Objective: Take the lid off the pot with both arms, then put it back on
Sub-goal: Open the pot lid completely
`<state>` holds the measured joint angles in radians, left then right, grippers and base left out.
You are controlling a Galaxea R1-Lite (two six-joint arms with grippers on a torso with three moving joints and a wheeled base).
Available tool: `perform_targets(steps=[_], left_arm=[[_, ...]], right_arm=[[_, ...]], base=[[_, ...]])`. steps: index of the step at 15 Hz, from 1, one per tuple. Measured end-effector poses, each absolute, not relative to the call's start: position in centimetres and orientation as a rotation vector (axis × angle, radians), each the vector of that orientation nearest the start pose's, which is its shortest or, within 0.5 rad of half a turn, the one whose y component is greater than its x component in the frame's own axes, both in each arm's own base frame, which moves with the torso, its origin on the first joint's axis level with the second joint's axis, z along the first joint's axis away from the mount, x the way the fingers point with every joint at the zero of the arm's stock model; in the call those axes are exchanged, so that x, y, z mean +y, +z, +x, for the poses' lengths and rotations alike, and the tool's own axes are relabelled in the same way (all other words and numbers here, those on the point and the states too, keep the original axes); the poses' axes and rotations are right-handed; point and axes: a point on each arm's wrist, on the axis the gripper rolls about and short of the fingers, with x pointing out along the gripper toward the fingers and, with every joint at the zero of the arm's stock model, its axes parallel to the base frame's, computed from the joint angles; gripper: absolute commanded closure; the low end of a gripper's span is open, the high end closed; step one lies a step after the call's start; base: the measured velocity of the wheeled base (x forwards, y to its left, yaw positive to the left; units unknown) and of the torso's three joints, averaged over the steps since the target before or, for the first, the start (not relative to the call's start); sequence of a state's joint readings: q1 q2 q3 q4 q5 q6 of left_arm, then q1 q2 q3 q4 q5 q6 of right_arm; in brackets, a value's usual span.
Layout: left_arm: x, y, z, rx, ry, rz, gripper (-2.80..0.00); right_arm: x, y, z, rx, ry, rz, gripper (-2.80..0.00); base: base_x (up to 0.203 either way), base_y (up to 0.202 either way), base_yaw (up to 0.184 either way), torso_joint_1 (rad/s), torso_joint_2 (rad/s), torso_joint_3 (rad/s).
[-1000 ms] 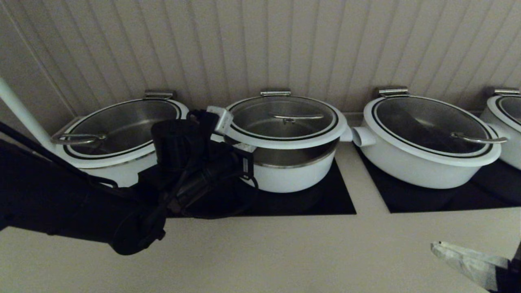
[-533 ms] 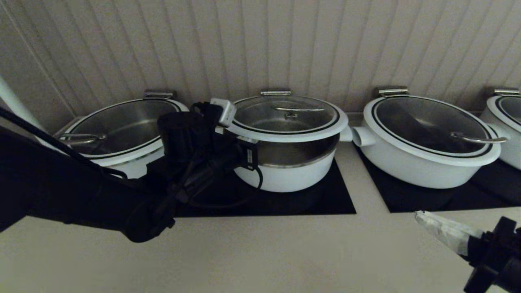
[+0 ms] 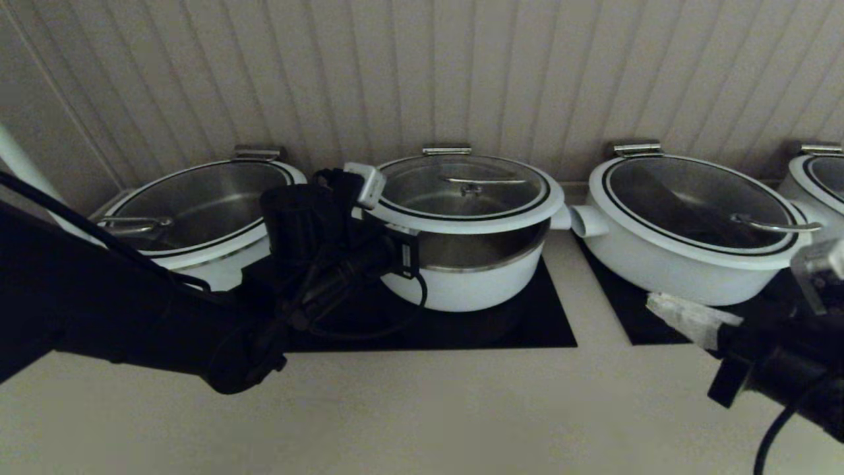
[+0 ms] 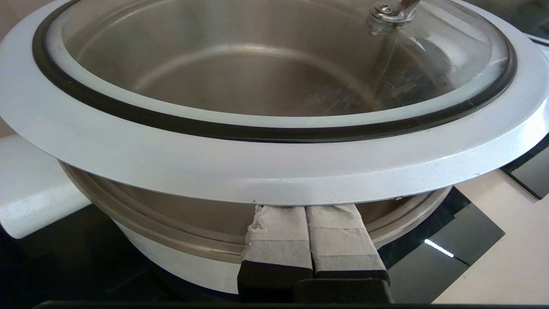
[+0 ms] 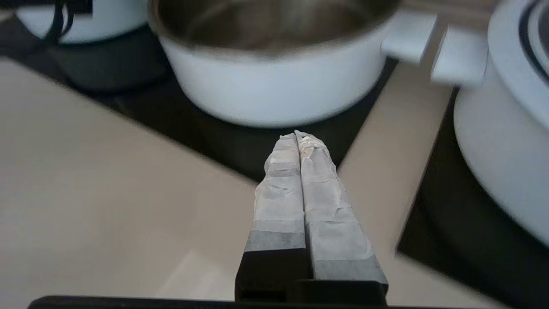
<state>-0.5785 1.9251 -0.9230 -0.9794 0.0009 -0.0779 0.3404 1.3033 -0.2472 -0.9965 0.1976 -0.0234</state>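
Note:
The pot [image 3: 471, 290] is the middle white one with a steel inner bowl, on a black hob plate. Its glass lid [image 3: 465, 191] with white rim and steel handle is tilted up at the front and left, showing the steel bowl beneath. My left gripper [image 4: 305, 208] is shut, its taped fingertips pressed side by side under the lid's white rim [image 4: 274, 171], above the pot's wall [image 4: 180, 262]. My right gripper [image 3: 653, 303] is shut and empty, hovering over the counter right of the pot, its tips [image 5: 297, 135] pointing at the pot's side [image 5: 274, 94].
A lidded white pot [image 3: 191, 218] stands to the left, another [image 3: 692, 231] to the right with its stub [image 3: 587, 221] close to the middle pot's, a third [image 3: 817, 185] at far right. Panelled wall behind. Beige counter [image 3: 461, 409] in front.
The left gripper has kept the lid's near edge raised off the pot. The right arm has come in from the lower right corner and moved left toward the pot.

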Motion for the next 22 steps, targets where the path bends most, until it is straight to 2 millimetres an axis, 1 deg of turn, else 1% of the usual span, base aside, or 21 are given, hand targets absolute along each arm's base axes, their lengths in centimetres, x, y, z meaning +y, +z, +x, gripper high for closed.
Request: perform_targets(steps=[2, 4, 8, 15, 22], left_arm=[[-19.7, 17.3, 30.6, 0.044, -0.570, -0.069, 0.00], [-19.3, 17.3, 30.8, 0.044, -0.559, -0.067, 0.00], [-19.0, 17.3, 30.9, 0.041, -0.550, -0.065, 0.00], [-19.0, 17.4, 30.9, 0.039, -0.550, -0.064, 0.00], [-18.8, 17.5, 31.0, 0.036, -0.544, -0.065, 0.00]], right_arm=[[6.9, 17.3, 17.6, 0.002, 0.556, -0.028, 0.00], [7.7, 17.5, 18.3, -0.057, 0.609, -0.023, 0.00], [8.6, 16.7, 19.5, -0.064, 0.702, -0.025, 0.00], [9.1, 15.1, 20.9, 0.005, 0.718, -0.026, 0.00], [9.7, 15.4, 24.2, -0.020, 0.687, -0.027, 0.00]], base=[[0.000, 0.000, 0.000, 0.000, 0.00, 0.000], [0.000, 0.000, 0.000, 0.000, 0.00, 0.000], [0.000, 0.000, 0.000, 0.000, 0.00, 0.000], [0.000, 0.000, 0.000, 0.000, 0.00, 0.000], [0.000, 0.000, 0.000, 0.000, 0.00, 0.000]])
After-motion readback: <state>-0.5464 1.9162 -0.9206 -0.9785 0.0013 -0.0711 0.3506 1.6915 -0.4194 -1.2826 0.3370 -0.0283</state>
